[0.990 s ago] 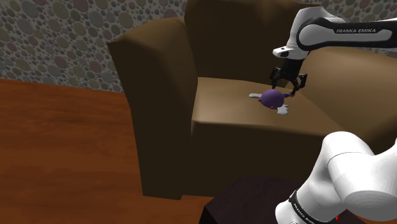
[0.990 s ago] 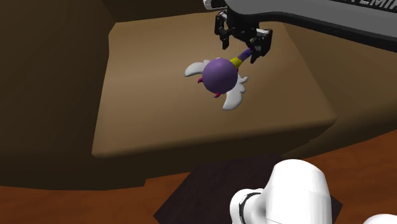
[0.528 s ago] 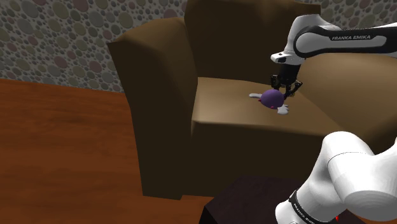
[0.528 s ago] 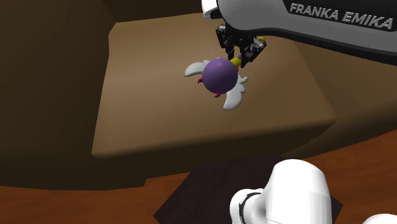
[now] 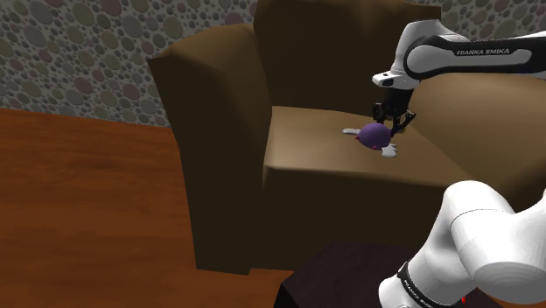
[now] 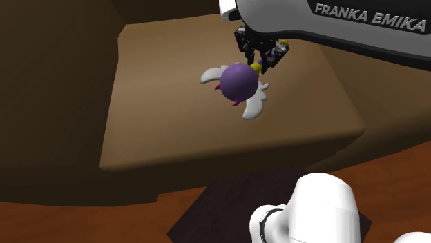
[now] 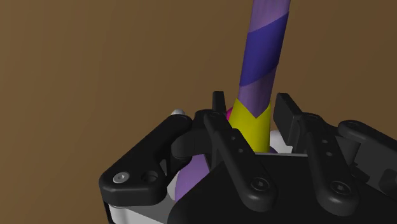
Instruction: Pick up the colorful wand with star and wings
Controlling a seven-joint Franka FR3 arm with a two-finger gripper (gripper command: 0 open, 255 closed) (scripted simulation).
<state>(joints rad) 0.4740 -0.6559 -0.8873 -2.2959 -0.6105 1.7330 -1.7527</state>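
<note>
Gripping wand (image 7: 264, 51) by its yellow collar, hand (image 7: 250, 103); stripes in wrist view, wings (image 6: 254, 107) elsewhere.

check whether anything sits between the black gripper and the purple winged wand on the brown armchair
Nothing visible does: the black two-finger gripper is shut on the purple-striped wand with white wings, clasping its handle at the yellow collar as it lies on the brown armchair seat.

Dim, warm render, armchair (image 5: 219, 131) sides in deep shade, seat (image 5: 319, 149) top brighter, wand (image 7: 262, 57) sharp up close
</note>
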